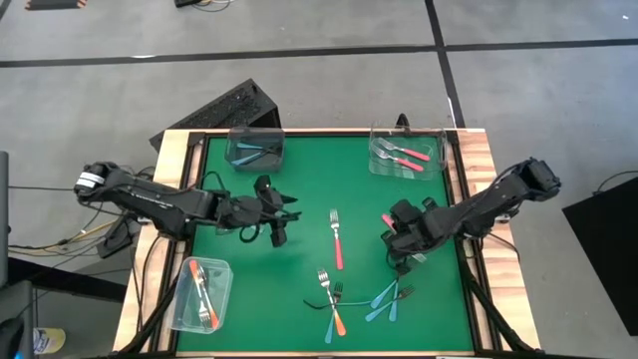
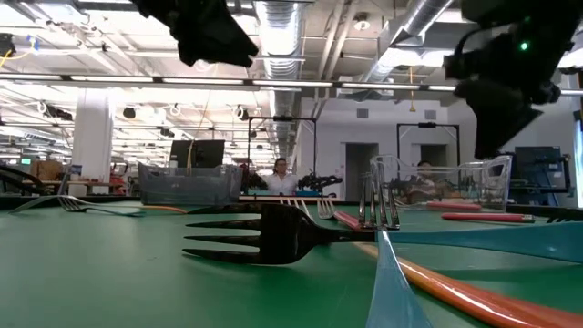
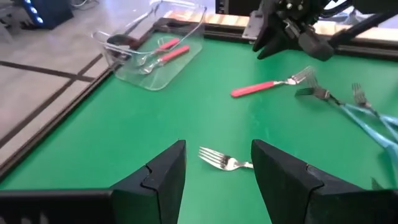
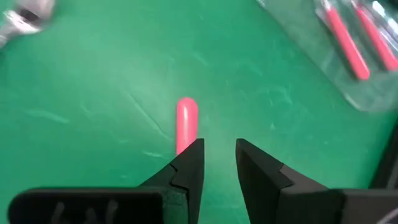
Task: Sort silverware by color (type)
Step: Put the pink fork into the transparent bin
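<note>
I have the right gripper (image 1: 397, 239) low over the green felt table top (image 1: 299, 179), right of centre. Through its wrist camera the two dark fingers (image 4: 186, 165) stand a little apart, and a pink-handled fork (image 4: 186, 124) pokes out past the left one. I cannot tell whether the fork is pinched or only lying under that finger; the gap between the fingers shows bare felt.

The left gripper (image 1: 277, 221) hangs over the table left of centre, fingers spread, nothing between them. Its wrist camera looks across at a silver fork head (image 3: 217, 159) lying on the felt just beyond its fingertips.

Where the silverware lies, from overhead:
- One pink-red-handled fork (image 1: 337, 239) alone near the middle, between the two grippers.
- Near the front edge, an orange-handled fork (image 1: 333, 304) crossing a dark fork, with a fan of blue-teal-handled forks (image 1: 385, 296) just right of it.
- Clear plastic container at back right (image 1: 407, 152): pink-handled forks inside.
- Clear plastic container at back left (image 1: 256, 148): blue-teal-handled forks inside.
- Clear plastic container at front left (image 1: 200, 293): orange-handled forks inside.

Low camera: a dark fork head (image 2: 264, 235) close to the lens, tines pointing left. People stand in the room behind the table.
</note>
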Available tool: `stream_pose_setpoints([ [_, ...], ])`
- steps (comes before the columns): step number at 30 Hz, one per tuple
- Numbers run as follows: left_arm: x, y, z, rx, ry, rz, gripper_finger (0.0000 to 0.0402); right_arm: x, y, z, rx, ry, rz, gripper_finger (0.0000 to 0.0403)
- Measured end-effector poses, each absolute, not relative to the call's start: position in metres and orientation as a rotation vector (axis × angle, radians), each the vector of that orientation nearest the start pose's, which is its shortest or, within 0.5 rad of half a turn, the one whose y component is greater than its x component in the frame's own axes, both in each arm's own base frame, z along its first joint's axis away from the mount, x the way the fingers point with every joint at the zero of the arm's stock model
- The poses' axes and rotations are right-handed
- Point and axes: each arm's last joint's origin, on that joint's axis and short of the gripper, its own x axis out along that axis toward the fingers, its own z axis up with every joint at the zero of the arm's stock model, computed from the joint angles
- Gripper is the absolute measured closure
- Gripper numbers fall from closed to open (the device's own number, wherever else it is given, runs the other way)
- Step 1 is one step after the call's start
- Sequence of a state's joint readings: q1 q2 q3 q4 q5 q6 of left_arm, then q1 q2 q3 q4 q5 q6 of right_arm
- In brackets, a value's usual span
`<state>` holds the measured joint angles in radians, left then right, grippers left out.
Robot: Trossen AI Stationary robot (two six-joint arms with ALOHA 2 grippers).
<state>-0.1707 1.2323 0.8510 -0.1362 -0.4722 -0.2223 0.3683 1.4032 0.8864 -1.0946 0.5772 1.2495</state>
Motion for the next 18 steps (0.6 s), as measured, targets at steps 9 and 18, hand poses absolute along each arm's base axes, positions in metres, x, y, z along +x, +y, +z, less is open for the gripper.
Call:
stream_pose_setpoints([
  [9,0.264,-0.033,0.244,-0.095,0.464,0.285,0.0233,0.220,0.059,0.170,0.294,1.290,-0.852,0.0208],
  [18,0.262,-0.032,0.244,-0.069,0.470,0.306,0.0233,0.229,0.045,0.147,0.347,1.489,-0.684,0.0200],
])
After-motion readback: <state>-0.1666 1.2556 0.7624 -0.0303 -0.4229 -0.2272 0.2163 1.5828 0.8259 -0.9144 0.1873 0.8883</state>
